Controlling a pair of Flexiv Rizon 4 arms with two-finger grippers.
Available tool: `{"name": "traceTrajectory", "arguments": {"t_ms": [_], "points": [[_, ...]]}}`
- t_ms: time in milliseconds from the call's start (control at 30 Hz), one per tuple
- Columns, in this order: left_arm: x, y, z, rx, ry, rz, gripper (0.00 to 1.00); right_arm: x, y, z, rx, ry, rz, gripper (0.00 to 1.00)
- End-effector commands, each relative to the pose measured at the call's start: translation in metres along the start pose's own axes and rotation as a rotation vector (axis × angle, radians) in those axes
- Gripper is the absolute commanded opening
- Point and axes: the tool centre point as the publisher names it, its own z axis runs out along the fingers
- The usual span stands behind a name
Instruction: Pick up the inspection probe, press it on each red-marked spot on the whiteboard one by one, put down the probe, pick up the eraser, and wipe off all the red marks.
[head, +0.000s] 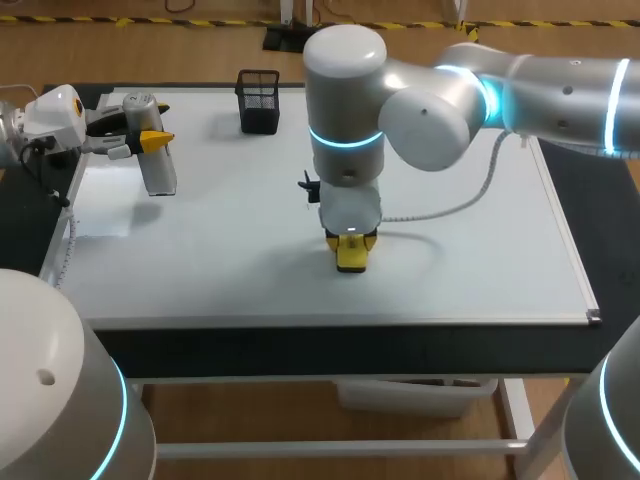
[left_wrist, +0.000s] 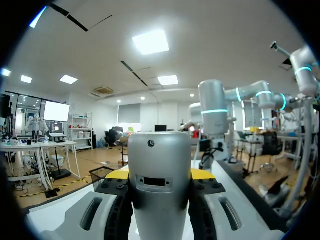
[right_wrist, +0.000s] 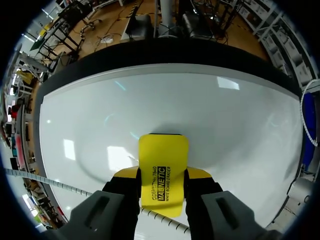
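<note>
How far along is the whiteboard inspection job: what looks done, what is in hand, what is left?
Done: no red marks show on the whiteboard, so pressing and most wiping look finished; the right arm hides a patch. In hand: the right tool is shut on the yellow eraser, at the board; the left tool holds the inspection probe, not put down. Left: checking the hidden patch, perhaps.

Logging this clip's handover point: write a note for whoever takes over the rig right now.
Left gripper: shut on the silver cylindrical inspection probe, held over the board's left part.
Right gripper: shut on the yellow rectangular eraser, down on the white whiteboard near its middle.
Done: no red marks visible on the board.
Left: check under the eraser, then set eraser and probe down.
</note>
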Motion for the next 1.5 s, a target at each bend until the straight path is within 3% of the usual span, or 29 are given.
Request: {"name": "traceTrajectory", "arguments": {"t_ms": [33, 667, 1067, 1500], "points": [[0.0, -0.001, 0.001, 0.001, -0.002, 0.002, 0.0, 0.014, 0.001, 0.005, 0.005, -0.002, 0.003, 0.0], [0.0, -0.001, 0.001, 0.001, -0.002, 0.002, 0.0, 0.032, -0.003, -0.002, -0.004, -0.001, 0.019, 0.0], [0.0, -0.001, 0.001, 0.001, -0.002, 0.002, 0.0, 0.029, -0.014, -0.033, 0.049, -0.036, -0.003, 0.0], [0.0, -0.001, 0.001, 0.001, -0.002, 0.002, 0.0, 0.029, -0.021, -0.036, 0.04, -0.037, -0.016, 0.0]]}}
